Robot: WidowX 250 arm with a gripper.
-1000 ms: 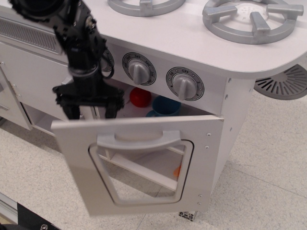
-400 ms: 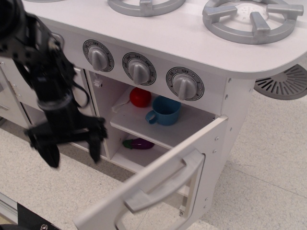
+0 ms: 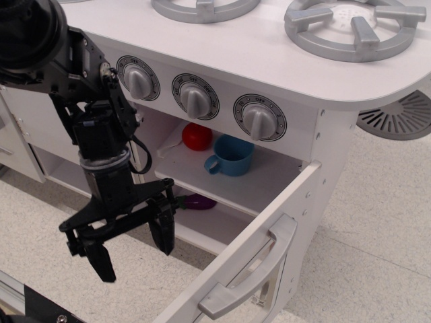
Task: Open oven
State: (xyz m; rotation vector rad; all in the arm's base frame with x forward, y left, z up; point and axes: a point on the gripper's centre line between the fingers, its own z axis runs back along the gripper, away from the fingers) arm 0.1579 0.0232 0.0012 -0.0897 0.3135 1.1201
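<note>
The oven (image 3: 296, 182) is the white compartment under three silver knobs (image 3: 196, 97). Its door (image 3: 256, 249) hangs wide open, swung out toward me, with the wide silver bar handle (image 3: 259, 272) facing up at the lower right. Inside, a red ball (image 3: 197, 136) and a blue cup (image 3: 232, 156) sit on the upper shelf, and a purple eggplant (image 3: 197, 200) lies on the lower one. My black gripper (image 3: 133, 242) is open and empty, pointing down in front of the oven's left side, apart from the door.
Grey stove burners (image 3: 353, 27) sit on the white countertop above. A plain white cabinet (image 3: 34, 114) is at the left behind my arm. A grey grate (image 3: 401, 116) lies on the speckled floor at the right.
The oven door has swung from nearly shut to wide open. My gripper let go of its top edge, moved to the left, then shifted right in front of the opening.
</note>
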